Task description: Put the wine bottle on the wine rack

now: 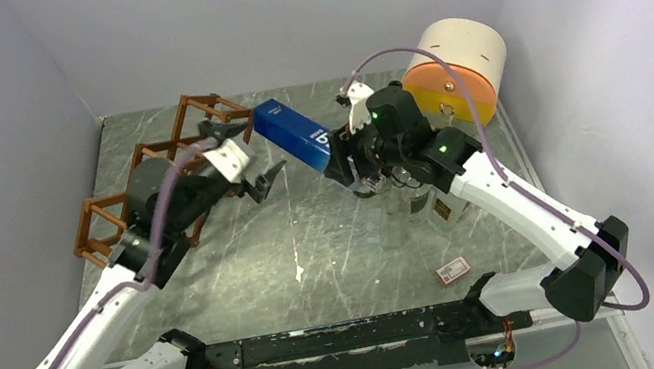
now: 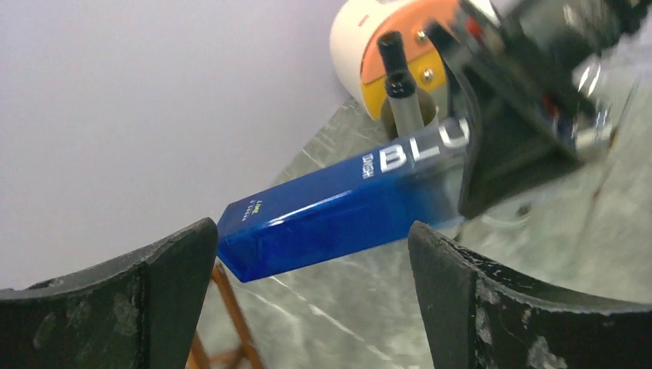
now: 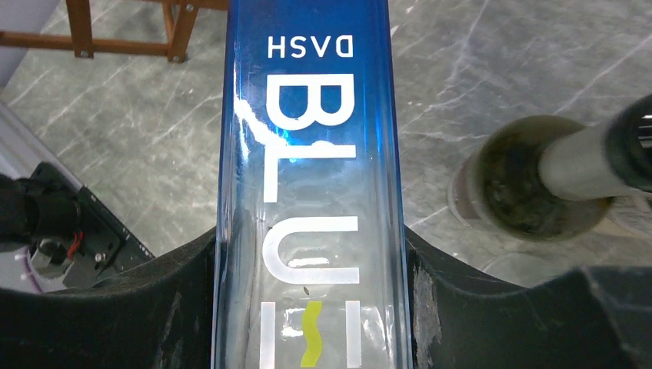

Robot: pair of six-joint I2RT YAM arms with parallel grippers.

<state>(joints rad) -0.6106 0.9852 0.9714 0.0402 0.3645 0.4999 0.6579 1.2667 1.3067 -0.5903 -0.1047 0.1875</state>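
The wine bottle (image 1: 292, 133) is a square blue one with white lettering, held tilted above the table. My right gripper (image 1: 344, 159) is shut on its clear lettered end, and in the right wrist view both fingers press the sides of the bottle (image 3: 307, 154) at the gripper (image 3: 309, 247). The bottle's blue end points toward the wine rack (image 1: 197, 101), a reddish-brown lattice at the back left. My left gripper (image 1: 267, 181) is open just below and left of that end, holding nothing. In the left wrist view the bottle (image 2: 338, 211) passes beyond the open gripper (image 2: 311, 261), above a rack bar (image 2: 231, 307).
A white, orange and yellow drum (image 1: 457, 70) lies at the back right. Clear glassware (image 1: 399, 212) stands under my right arm, with a round-mouthed vessel (image 3: 530, 184) beside the bottle. A small card (image 1: 454, 270) lies near the front right. Walls close in on three sides.
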